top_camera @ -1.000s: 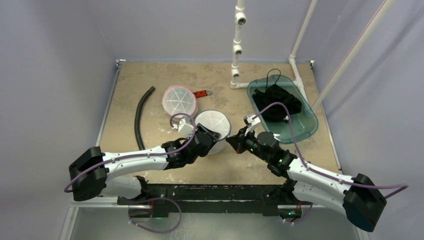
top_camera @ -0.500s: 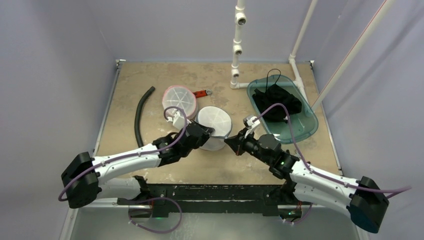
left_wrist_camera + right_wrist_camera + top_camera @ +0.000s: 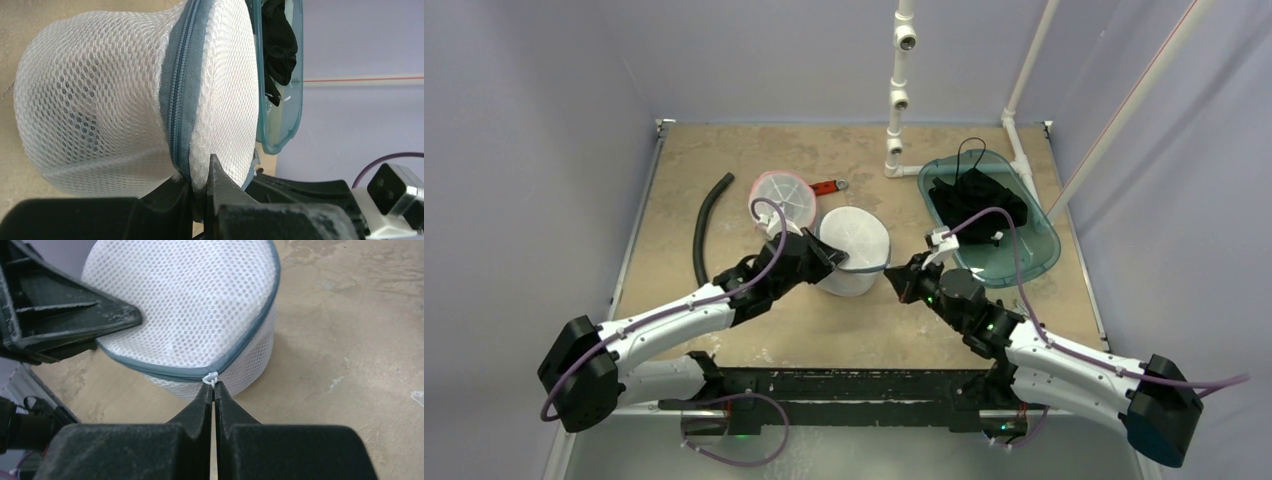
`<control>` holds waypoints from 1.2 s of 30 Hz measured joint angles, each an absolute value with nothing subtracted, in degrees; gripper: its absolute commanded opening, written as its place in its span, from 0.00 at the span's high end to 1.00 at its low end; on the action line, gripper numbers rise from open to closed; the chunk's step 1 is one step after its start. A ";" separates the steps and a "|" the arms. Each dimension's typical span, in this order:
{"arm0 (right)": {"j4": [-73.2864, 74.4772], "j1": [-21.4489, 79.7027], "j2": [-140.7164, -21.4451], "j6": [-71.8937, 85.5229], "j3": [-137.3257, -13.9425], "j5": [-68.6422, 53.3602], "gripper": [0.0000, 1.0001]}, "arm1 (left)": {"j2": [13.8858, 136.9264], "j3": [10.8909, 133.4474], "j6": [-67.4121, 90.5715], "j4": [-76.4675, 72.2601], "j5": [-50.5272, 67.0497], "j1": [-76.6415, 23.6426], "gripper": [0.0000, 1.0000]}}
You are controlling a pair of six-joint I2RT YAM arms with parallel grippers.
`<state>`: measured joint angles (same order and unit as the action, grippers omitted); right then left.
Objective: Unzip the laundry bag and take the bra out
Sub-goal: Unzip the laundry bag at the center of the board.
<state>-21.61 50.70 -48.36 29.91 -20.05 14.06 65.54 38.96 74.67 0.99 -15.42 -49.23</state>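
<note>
The white mesh laundry bag [image 3: 852,252] is a round drum with a grey-blue zipper [image 3: 181,85] round its top rim, standing mid-table. My left gripper [image 3: 828,258] is shut on the bag's mesh edge beside the zipper [image 3: 201,170]. My right gripper [image 3: 894,284] is shut on the small white zipper pull [image 3: 210,378] at the bag's near rim. The bag [image 3: 190,305] looks zipped closed. The bra is hidden inside the bag.
A second pink-rimmed mesh bag [image 3: 784,198] lies behind, with a red-handled tool [image 3: 827,186] beside it. A black hose [image 3: 705,228] lies at the left. A teal bin [image 3: 1036,235] holding black garments [image 3: 976,200] stands at the right. White pipes [image 3: 897,90] rise at the back.
Both grippers and the bag have shifted away from the bases. The bag's lid has tilted up toward the right gripper, which has moved right with the zipper pull.
</note>
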 measured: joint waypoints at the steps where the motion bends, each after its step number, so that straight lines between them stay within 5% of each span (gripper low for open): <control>1: -21.26 50.72 -48.36 30.55 -20.05 14.87 1.00 | 65.36 38.59 73.58 0.49 -14.24 -48.71 1.00; 12: -17.15 50.98 -41.80 35.57 -17.96 20.27 1.00 | 71.00 39.62 60.77 -5.63 8.03 -38.59 0.97; 14: -17.78 50.94 -39.68 34.54 -16.21 19.46 1.00 | 74.00 40.88 58.81 -6.20 11.33 -37.71 0.83; 18: -18.28 50.70 -38.09 32.38 -13.78 16.84 1.00 | 77.12 41.65 55.00 -6.33 13.65 -36.91 0.33; 21: -18.28 50.48 -38.06 31.42 -13.43 15.62 1.00 | 76.84 41.19 54.39 -6.35 12.73 -35.99 0.21; 29: -18.24 50.46 -36.05 30.35 -12.93 13.98 1.00 | 64.40 38.98 59.07 -0.97 6.76 -36.75 0.18; 36: -18.37 50.43 -36.45 29.98 -12.88 13.67 1.00 | 56.34 39.22 73.08 4.36 -9.08 -53.49 0.19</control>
